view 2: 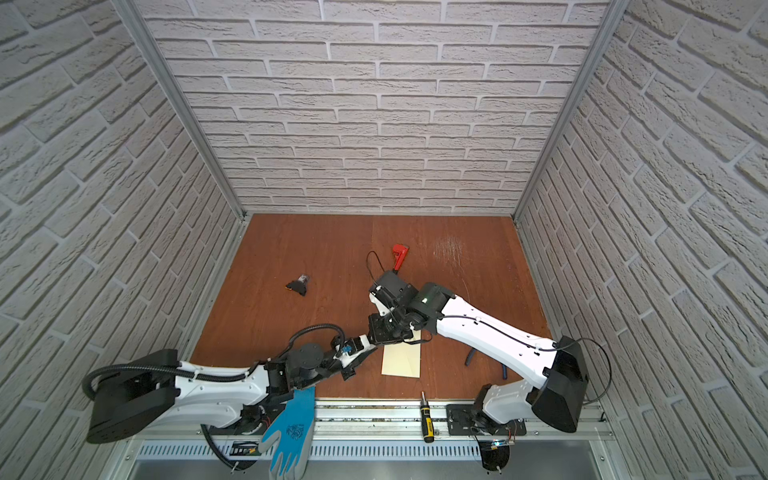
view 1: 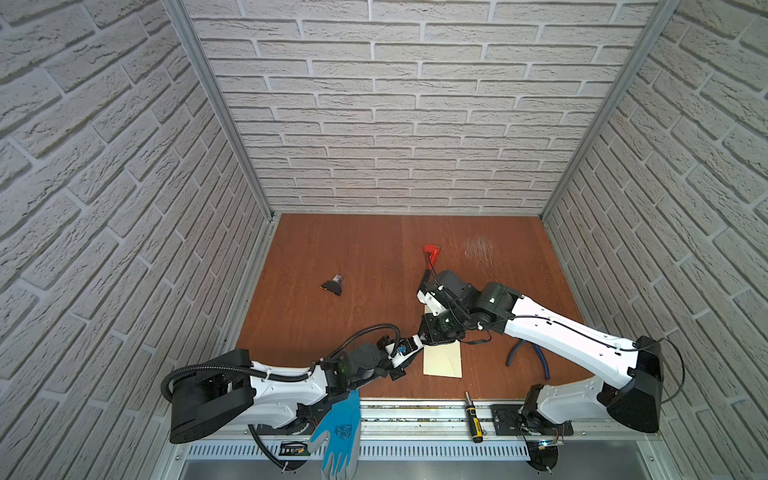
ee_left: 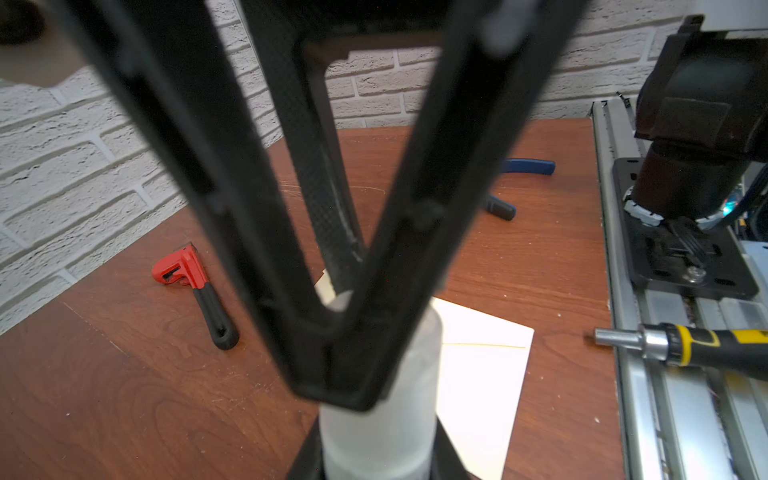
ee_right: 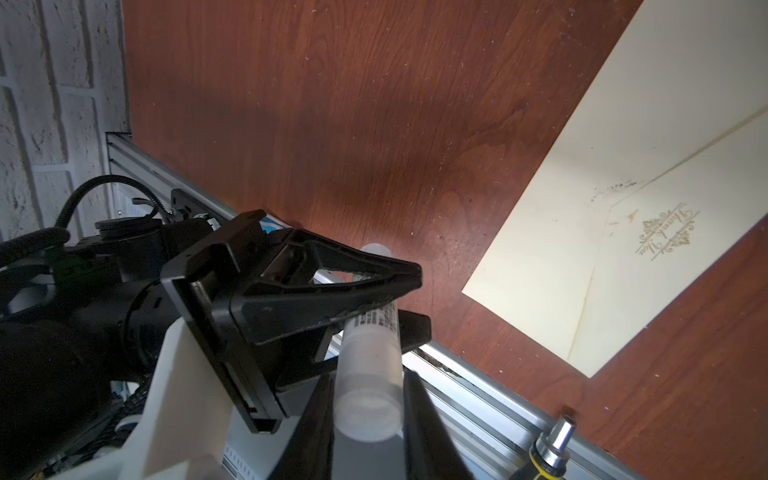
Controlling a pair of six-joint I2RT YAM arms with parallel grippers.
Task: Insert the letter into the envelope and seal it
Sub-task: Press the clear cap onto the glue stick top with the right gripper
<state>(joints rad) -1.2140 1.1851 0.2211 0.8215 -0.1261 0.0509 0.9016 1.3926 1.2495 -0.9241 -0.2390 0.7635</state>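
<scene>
Found both grippers locked on one white glue stick (ee_right: 372,357). Saw left gripper (ee_right: 411,301) pinched narrow across the printed-label part of the stick, one black finger on each side. Saw right gripper (ee_right: 370,386) clamped narrow too, on the frosted end nearest its own wrist camera. Checked the same double hold in left wrist view: glue stick (ee_left: 378,436) gripped close to the lens, right-arm fingers closed over its far end.

Found envelope (view 1: 443,360) (view 2: 401,359) flat on the wooden table (view 1: 332,232) in both top views, right of centre, near the front edge. Noted its far end covered by the meeting grippers there; could not tell whether stick touched paper. Read seam lines and gold "Thank You" script facing up on envelope (ee_right: 623,166) in right wrist view.

Spotted the rest fast:
- red-headed tool (view 1: 431,251) beyond the grippers, apart from the envelope
- small black object (view 1: 333,286) left of centre
- blue-handled pliers (view 1: 528,357) partly under the right arm (view 1: 561,332)
- yellow-black screwdriver (view 1: 473,419) on the front metal rail (view 1: 415,415)
- blue glove (view 1: 336,432) draped over that rail beside the left arm's base
</scene>
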